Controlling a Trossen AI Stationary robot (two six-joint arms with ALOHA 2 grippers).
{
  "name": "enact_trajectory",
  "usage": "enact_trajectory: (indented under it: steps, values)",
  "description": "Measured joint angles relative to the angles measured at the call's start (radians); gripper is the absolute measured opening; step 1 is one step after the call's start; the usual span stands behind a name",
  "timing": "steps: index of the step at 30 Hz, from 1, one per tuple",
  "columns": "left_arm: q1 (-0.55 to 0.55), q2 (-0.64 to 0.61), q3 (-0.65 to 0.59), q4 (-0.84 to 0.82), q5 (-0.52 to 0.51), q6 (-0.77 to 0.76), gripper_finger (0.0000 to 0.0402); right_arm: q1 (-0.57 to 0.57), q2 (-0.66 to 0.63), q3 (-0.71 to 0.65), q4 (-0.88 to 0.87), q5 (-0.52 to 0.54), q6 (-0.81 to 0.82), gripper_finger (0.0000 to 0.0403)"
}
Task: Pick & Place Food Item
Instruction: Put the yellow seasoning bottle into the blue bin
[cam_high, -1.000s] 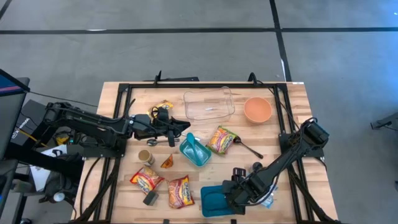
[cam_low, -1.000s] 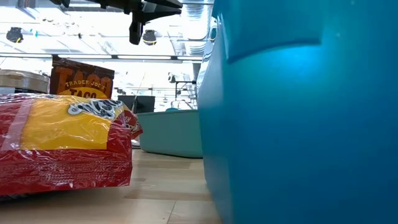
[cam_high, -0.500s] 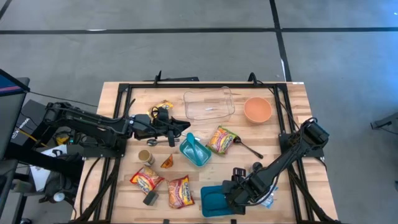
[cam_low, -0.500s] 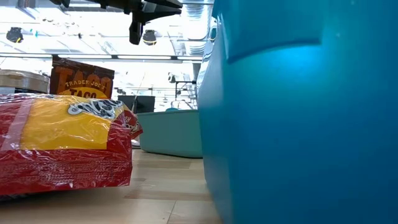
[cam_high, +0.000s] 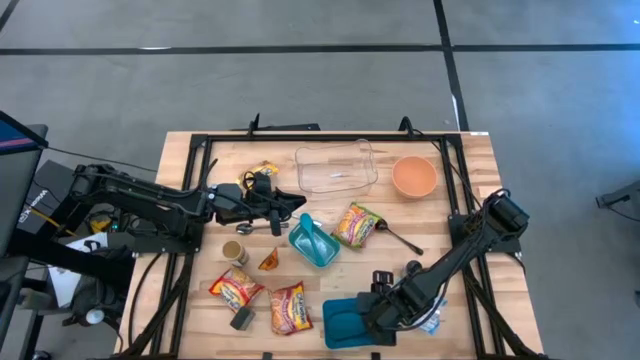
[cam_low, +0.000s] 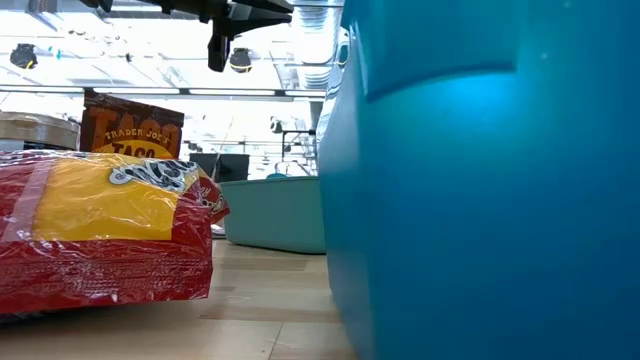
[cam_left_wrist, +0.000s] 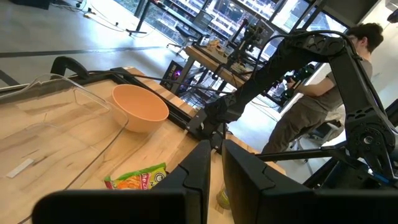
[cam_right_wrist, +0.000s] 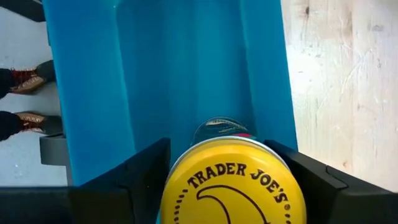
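At the near edge of the pale wooden worktop (cam_high: 470, 160), the right claw (cam_right_wrist: 231, 186) pinches a yellow-lidded Trader Joe's can (cam_right_wrist: 234, 186), one finger on each side, over the blue bin (cam_high: 347, 322). In the right wrist view the lid faces the camera, so the can's long axis runs straight along the claw toward the bin's floor; its body is hidden behind the lid. In the low view the bin's wall fills the right half and hides that claw.

Left of the bin lie two red-and-yellow snack packs (cam_high: 289, 306). Further in sit a teal container (cam_high: 314, 241), an orange-green packet (cam_high: 356, 224) and a black spoon (cam_high: 398, 238). The left claw (cam_high: 296, 204), fingers pressed together and empty, hangs beside the teal container. Beyond stand a clear tray (cam_high: 336, 167) and an orange bowl (cam_high: 414, 176).

Grey floor surrounds the worktop; in the left wrist view a person (cam_left_wrist: 323, 93) stands among equipment racks.
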Motion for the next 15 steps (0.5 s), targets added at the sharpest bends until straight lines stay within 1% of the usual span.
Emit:
enact_trajectory:
  steps: [6, 12, 15]
  values:
    - [0.0, 0.0, 0.0, 0.0, 0.0, 0.0, 0.0036, -0.018, 0.0, 0.0, 0.0, -0.004, 0.035, 0.0251]
    - [0.0, 0.0, 0.0, 0.0, 0.004, 0.0, 0.0036, -0.034, 0.0, 0.0, 0.002, -0.004, 0.038, 0.0251]
    - [0.0, 0.0, 0.0, 0.0, 0.004, 0.0, 0.0036, -0.048, 0.0, 0.0, 0.009, -0.026, 0.038, 0.025]
